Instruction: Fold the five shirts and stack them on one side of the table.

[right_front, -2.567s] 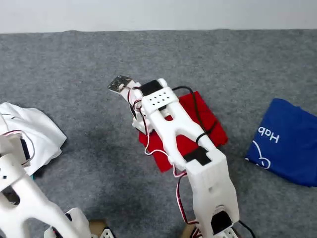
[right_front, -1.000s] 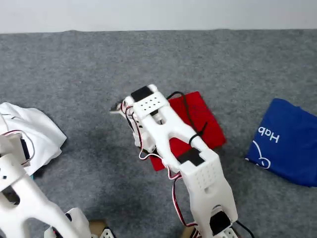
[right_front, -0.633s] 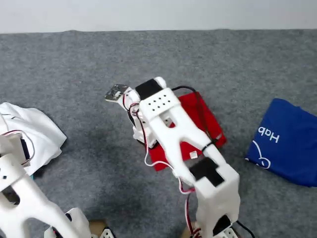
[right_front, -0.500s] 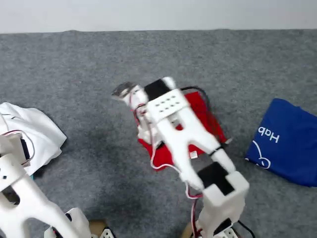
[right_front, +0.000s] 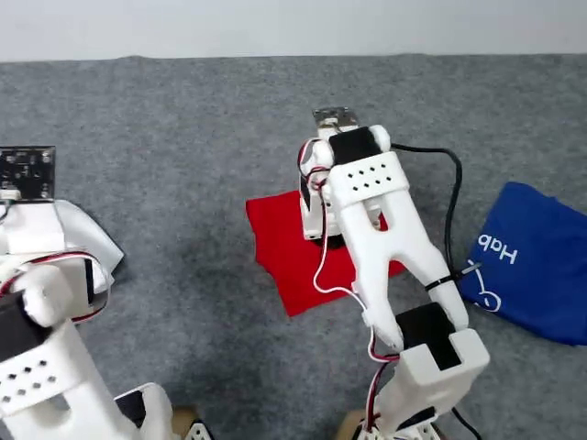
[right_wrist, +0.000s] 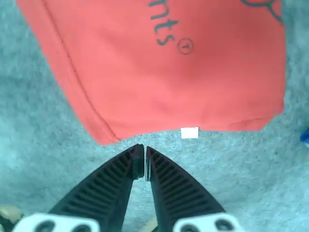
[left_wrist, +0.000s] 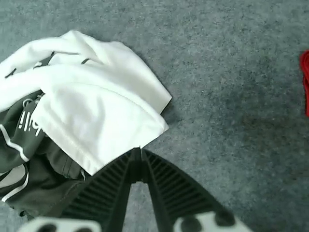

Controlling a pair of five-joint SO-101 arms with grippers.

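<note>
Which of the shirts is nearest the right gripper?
The red shirt: the shut right gripper hangs just off its edge. The blue shirt and the white shirt lie farther off to either side.

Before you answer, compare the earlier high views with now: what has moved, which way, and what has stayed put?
The right gripper, shut and empty, swung from the left edge of the red shirt across toward the blue shirt. The left gripper, shut, came forward over the white shirt. The white and blue shirts lie about where they were; the red shirt has shifted.
</note>
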